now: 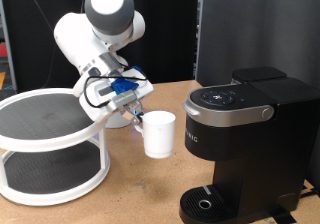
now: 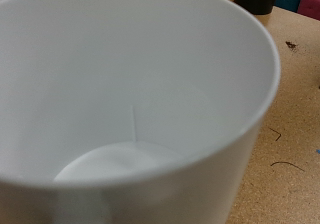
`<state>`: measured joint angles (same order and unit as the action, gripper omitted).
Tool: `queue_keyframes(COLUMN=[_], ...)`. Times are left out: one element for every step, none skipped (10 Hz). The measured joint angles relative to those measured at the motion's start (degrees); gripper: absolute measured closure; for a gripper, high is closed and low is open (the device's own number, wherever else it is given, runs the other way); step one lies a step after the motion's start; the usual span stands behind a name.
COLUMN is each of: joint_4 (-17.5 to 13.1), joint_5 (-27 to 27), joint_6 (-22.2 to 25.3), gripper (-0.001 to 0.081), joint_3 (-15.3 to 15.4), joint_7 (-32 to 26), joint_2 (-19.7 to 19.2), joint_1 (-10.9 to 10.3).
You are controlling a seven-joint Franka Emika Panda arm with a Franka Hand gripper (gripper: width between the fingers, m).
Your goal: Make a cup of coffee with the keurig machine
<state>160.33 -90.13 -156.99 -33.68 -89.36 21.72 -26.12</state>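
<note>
Black and bulky, the keurig machine [image 1: 240,134] stands at the exterior view's right side of the wooden tabletop [image 1: 130,194], its round drip tray [image 1: 205,202] bare. The white cup [image 1: 159,134] hangs upright in the air just left of the machine and above tray level. The gripper [image 1: 138,117] pinches its rim from the left.

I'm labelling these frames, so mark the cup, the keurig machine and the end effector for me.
cup [image 1: 159,134]: exterior view, on its white outer side wall.
keurig machine [image 1: 232,105]: exterior view, on its black lid top.
end effector [image 1: 137,117]: exterior view, at the fingertips by the cup's rim.
</note>
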Motion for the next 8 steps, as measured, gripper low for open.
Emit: queue_keyframes(joint_4=[-0.2,-0.4,-0.5,-0.7,-0.9,-0.9,-1.0,-1.1], joint_5=[-2.0,-4.1,-6.1,-7.7,-9.3,-10.7,-11.8,-12.9], joint_6=[0.0,0.0,0.1,0.2,0.5,1.0,1.3,1.6], gripper=[0.0731,0.0731,0.0731,0.0731,0.0731,0.0731,0.0731,0.0731], joint_3=[0.0,0.0,0.1,0.1,0.1,0.1,0.1,0.1], joint_7=[-2.0,-4.1,-6.0,-7.5,-9.1,-10.5,-11.5,-12.5], joint_2=[-1.3,-2.5,-3.7,-5.0,-6.1,-7.1,-8.0,-8.9], joint_1=[-0.2,-0.4,-0.5,-0.6,-0.7,-0.7,-0.7,-0.7])
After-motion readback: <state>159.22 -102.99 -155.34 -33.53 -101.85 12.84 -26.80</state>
